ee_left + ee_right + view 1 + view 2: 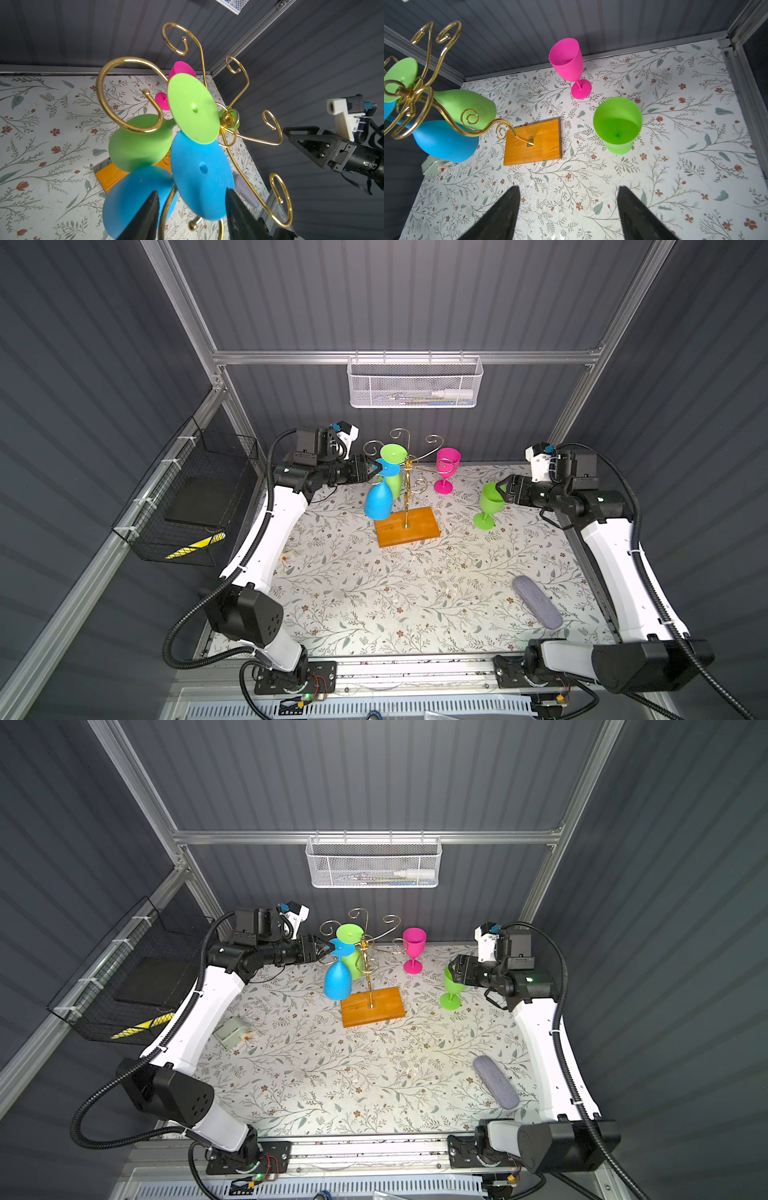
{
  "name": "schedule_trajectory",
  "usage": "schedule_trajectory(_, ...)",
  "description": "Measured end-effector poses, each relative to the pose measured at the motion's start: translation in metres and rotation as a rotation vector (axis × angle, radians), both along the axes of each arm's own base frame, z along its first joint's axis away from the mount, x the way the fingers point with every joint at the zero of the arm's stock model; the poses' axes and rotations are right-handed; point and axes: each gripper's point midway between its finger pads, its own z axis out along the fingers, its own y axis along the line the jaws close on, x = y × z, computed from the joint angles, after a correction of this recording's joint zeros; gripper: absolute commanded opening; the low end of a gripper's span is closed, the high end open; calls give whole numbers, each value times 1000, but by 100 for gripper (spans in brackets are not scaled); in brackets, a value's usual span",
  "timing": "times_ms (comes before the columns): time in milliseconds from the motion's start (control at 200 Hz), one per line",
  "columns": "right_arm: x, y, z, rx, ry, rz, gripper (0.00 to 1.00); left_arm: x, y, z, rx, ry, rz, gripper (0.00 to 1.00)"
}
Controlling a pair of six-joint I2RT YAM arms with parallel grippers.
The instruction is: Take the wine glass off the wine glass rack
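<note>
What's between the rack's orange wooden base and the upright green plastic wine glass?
Only bare floral table cover separates orange wooden base from upright green glass, seen in right wrist view.

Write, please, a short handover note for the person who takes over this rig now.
Left end effector: jaws apart at the foot of the blue glass; grip not confirmed.
Right end effector: open, empty, near the standing green glass on the table.
On the rack: blue glass and hanging green glass, both upside down.
Done: pink glass and standing green glass are off.
To do: remove the two hanging glasses.
</note>
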Motion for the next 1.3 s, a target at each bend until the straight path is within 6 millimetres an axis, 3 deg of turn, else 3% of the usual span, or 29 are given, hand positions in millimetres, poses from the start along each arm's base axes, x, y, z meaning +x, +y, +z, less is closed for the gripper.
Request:
schedule_trajectory(450,-2,9,-3,15,4,25,79,3,-2,-6,3,17,5,35)
schedule_trajectory(970,-2,16,-2,20,0,40,81,1,-3,-6,-1,21,-9,33)
schedule_trajectory(1120,-3,18,-2,20,1,44,81,1,-2,-6,5,19,-5,36)
schedule_trajectory(1301,-3,19,-2,20,1,48,81,1,-2,-4,7,10,-8,52)
